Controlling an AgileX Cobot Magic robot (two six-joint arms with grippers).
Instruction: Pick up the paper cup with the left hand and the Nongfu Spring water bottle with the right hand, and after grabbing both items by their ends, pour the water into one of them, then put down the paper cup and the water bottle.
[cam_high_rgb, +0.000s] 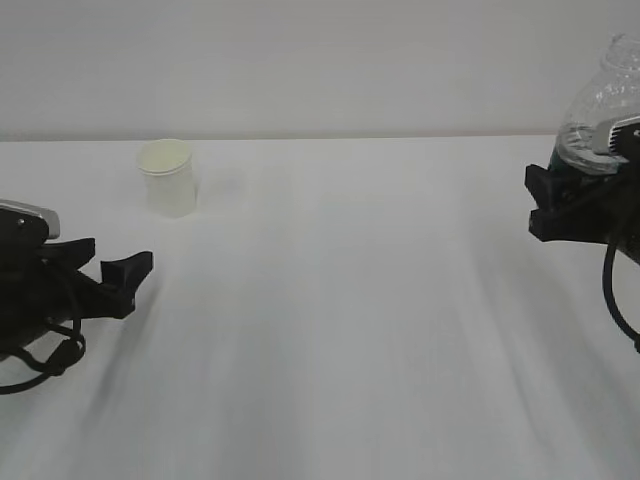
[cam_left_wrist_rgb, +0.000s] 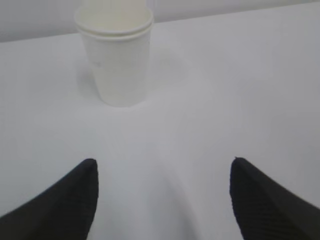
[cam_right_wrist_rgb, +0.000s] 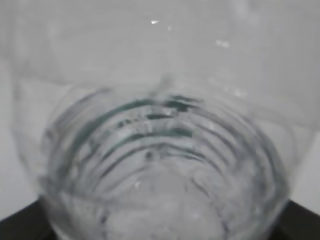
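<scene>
While the paper cup (cam_left_wrist_rgb: 120, 60) stands beyond the spread fingers (cam_left_wrist_rgb: 60, 205).

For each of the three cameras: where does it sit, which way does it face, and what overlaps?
Exterior: high, looking across the table at the cup; left gripper and right gripper with the bottle show.
Left wrist: behind the open fingers, facing the cup.
Right wrist: pressed close to the bottle; dark gripper corners below.
Shared: exterior and left wrist both show the cup.
</scene>
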